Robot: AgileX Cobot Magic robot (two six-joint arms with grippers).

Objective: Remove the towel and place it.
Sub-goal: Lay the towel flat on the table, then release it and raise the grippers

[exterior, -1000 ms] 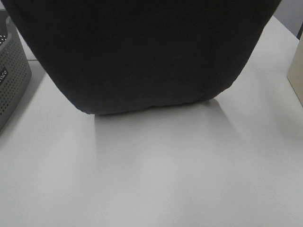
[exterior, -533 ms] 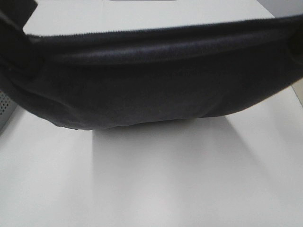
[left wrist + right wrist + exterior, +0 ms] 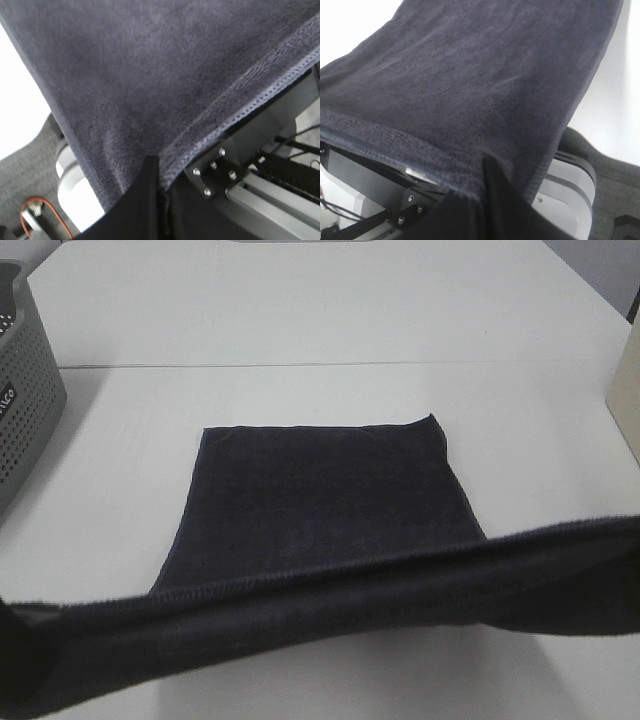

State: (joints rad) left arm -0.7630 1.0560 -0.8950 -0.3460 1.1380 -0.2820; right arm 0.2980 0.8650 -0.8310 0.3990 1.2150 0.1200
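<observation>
The dark grey towel (image 3: pixel 320 500) lies partly flat on the white table (image 3: pixel 300 310) at the middle. Its near edge (image 3: pixel 330 600) is raised and stretched across the front of the exterior high view, from lower left to right. My left gripper (image 3: pixel 159 182) is shut on one corner of the towel (image 3: pixel 150 75). My right gripper (image 3: pixel 487 185) is shut on the other corner of the towel (image 3: pixel 460 75). In the exterior high view both grippers are hidden behind the raised cloth or lie outside the frame.
A grey perforated basket (image 3: pixel 25 390) stands at the table's left edge. A beige box (image 3: pixel 627 390) stands at the right edge. A seam (image 3: pixel 300 365) runs across the table behind the towel.
The towel hung high and filled the upper view. It has come down and toward the near side, and its far half now lies flat on the table.
</observation>
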